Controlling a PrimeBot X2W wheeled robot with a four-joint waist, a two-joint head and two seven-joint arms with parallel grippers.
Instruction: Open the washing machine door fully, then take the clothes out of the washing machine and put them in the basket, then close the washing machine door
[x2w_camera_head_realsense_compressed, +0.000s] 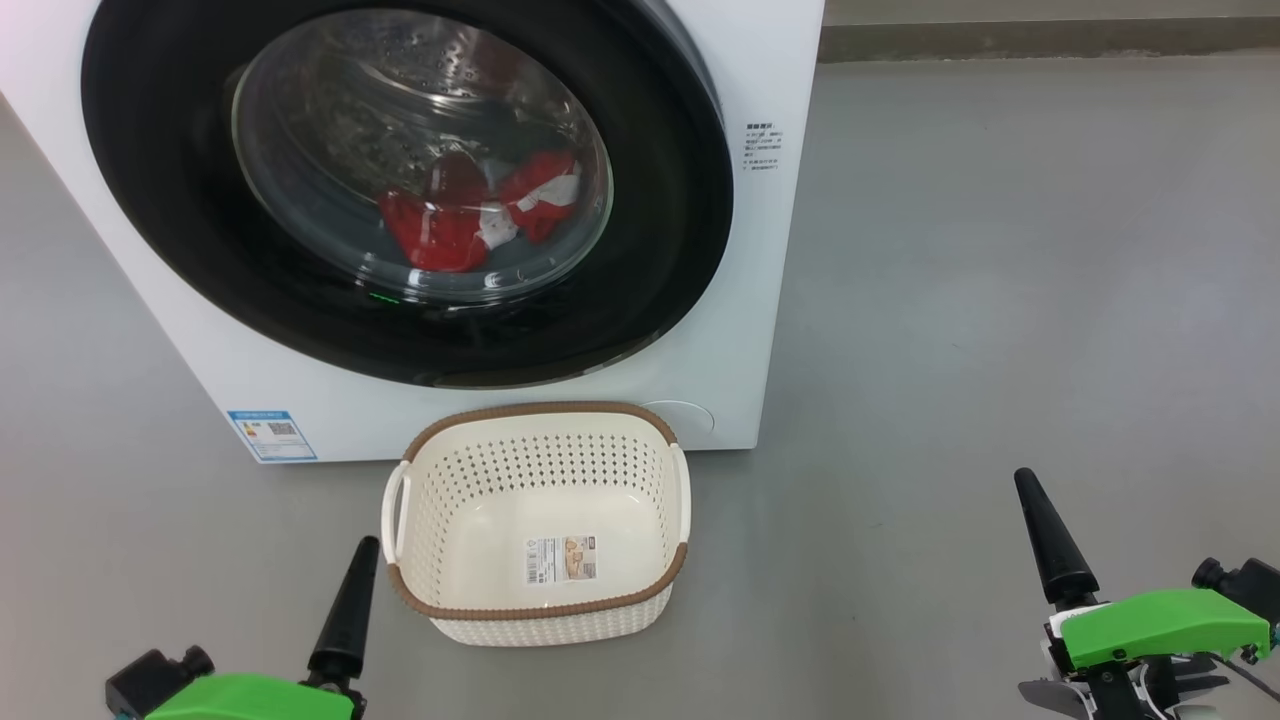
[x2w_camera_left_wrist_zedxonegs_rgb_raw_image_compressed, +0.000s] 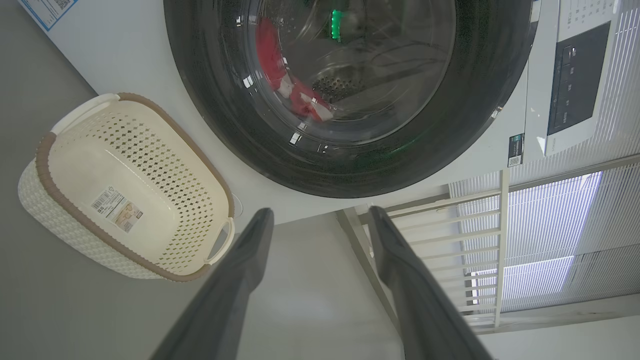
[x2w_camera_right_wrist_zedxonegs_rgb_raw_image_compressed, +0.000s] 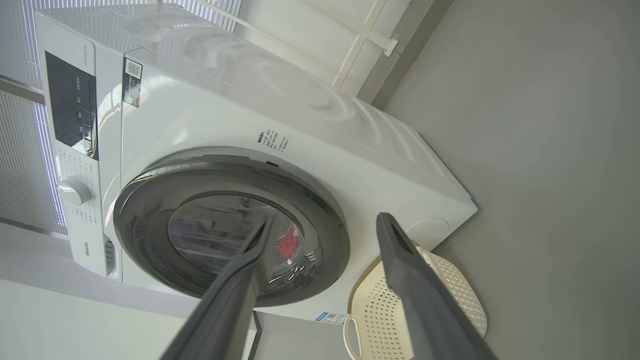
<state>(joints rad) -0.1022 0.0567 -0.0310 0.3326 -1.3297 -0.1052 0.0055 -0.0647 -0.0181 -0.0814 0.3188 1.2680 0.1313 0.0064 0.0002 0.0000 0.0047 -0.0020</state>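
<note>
The white washing machine (x2w_camera_head_realsense_compressed: 640, 390) stands on the floor with its door (x2w_camera_head_realsense_compressed: 160, 200) shut flat against the front. Red clothes (x2w_camera_head_realsense_compressed: 470, 215) with white trim lie in the drum behind the door's glass, and they also show in the left wrist view as clothes (x2w_camera_left_wrist_zedxonegs_rgb_raw_image_compressed: 272, 60). The cream basket (x2w_camera_head_realsense_compressed: 540, 412) sits with nothing in it on the floor, right before the machine. My left gripper (x2w_camera_left_wrist_zedxonegs_rgb_raw_image_compressed: 320, 212) is open and holds nothing, one finger (x2w_camera_head_realsense_compressed: 345, 610) just left of the basket. My right gripper (x2w_camera_right_wrist_zedxonegs_rgb_raw_image_compressed: 325, 220) is open too, its finger (x2w_camera_head_realsense_compressed: 1045, 540) far right of the basket.
Bare grey floor (x2w_camera_head_realsense_compressed: 1000, 300) spreads to the right of the machine. A wall base (x2w_camera_head_realsense_compressed: 1050, 40) runs along the back. A blue label (x2w_camera_head_realsense_compressed: 272, 434) sits low on the machine's front, and its control panel (x2w_camera_right_wrist_zedxonegs_rgb_raw_image_compressed: 70, 110) is at the top. A white railing (x2w_camera_left_wrist_zedxonegs_rgb_raw_image_compressed: 450, 220) stands beside the machine.
</note>
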